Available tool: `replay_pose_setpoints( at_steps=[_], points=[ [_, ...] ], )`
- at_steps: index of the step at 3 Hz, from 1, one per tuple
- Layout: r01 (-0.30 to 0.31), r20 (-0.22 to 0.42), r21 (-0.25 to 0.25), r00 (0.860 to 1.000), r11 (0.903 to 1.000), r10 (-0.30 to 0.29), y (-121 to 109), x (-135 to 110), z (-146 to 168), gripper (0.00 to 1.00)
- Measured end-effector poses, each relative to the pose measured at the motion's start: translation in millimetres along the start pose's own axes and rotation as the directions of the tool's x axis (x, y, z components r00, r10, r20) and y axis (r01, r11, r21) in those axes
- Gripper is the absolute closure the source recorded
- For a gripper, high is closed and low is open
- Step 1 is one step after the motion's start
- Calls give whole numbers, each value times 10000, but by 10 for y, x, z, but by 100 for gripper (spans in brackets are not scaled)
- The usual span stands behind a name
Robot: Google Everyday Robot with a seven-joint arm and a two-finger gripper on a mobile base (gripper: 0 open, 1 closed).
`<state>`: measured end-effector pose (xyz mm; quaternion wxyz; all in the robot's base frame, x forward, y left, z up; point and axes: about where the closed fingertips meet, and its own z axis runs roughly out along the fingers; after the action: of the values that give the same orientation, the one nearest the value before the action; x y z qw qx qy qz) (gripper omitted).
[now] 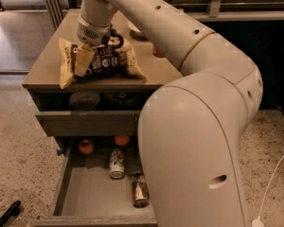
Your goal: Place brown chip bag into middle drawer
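Brown chip bag lies at the table's front-left edge, with the fingers of the gripper closing on it. It is judged light, crinkly, crushable and slippery; a gentle pinch across the middle suits it. Middle drawer stands open below.

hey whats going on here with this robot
The robot arm's tool is closing on the brown chip bag, which sits on the cabinet top. Below, the middle drawer is pulled open, with two cans and two round fruits inside. The bag is not in the drawer yet.
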<state>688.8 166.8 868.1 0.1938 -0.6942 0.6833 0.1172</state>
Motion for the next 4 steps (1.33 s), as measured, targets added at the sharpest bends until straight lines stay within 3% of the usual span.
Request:
replay_pose_setpoints(
  at_steps=[2, 3, 4],
  points=[
    [0, 0, 0, 10000, 10000, 0, 0, 0, 0, 87],
    [1, -5, -10, 10000, 10000, -1, 1, 0, 8, 100],
    [-23, -15, -34, 10000, 10000, 23, 14, 15, -8, 100]
  ],
)
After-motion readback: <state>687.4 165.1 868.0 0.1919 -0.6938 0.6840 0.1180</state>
